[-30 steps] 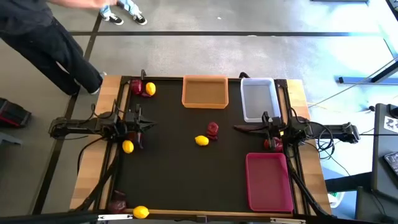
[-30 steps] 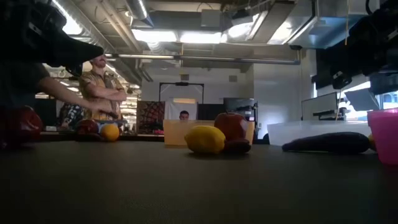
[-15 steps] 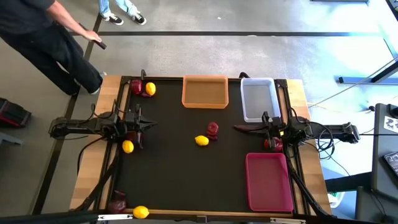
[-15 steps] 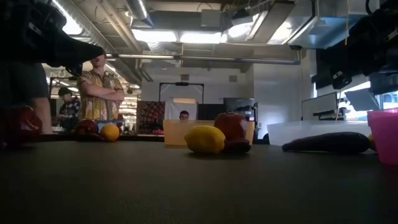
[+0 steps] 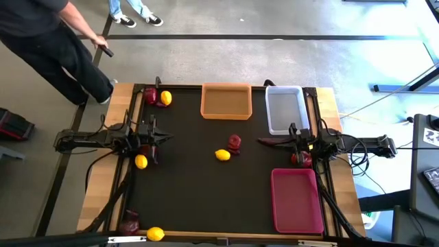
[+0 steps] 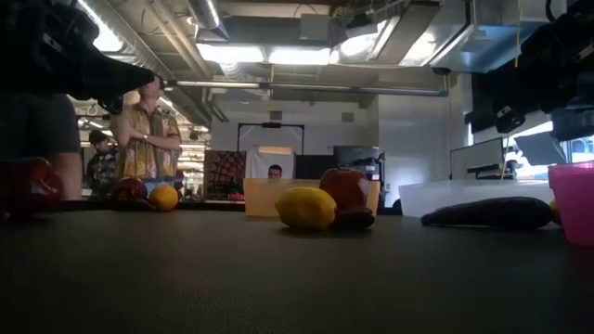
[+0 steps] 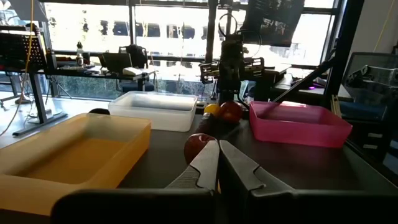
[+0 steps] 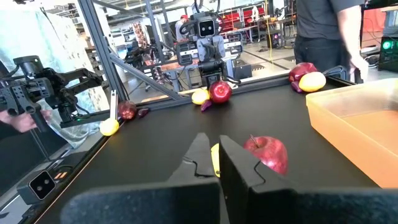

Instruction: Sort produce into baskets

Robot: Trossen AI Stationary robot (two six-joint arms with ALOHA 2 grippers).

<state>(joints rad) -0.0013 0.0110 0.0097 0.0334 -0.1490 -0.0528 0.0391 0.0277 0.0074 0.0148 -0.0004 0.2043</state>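
Note:
Both arms hover over the black table, and both grippers are shut and empty. My left gripper [image 5: 167,137] [image 7: 217,148] is at the table's left. My right gripper [image 5: 260,141] [image 8: 211,148] is at the right. A lemon [image 5: 222,155] [image 6: 306,207] and a red apple [image 5: 234,142] [image 8: 267,154] rest on the mat at the middle, between the grippers. A dark purple piece [image 6: 487,213] lies near my right arm. The orange basket [image 5: 225,101] and white basket [image 5: 284,108] stand at the far edge. The magenta basket [image 5: 296,200] stands near right.
Lemon [image 5: 140,162] lies beside my left arm. An apple and a citrus [image 5: 165,98] sit at the far left corner. A dark piece and a lemon [image 5: 156,234] lie at the near left corner. An apple [image 5: 297,158] lies under my right arm. A person [image 5: 48,41] stands beyond the far left corner.
Both arms have kept still. The person beyond the far left corner has lowered an arm stretched out over the floor beyond the table and stands upright beside it.

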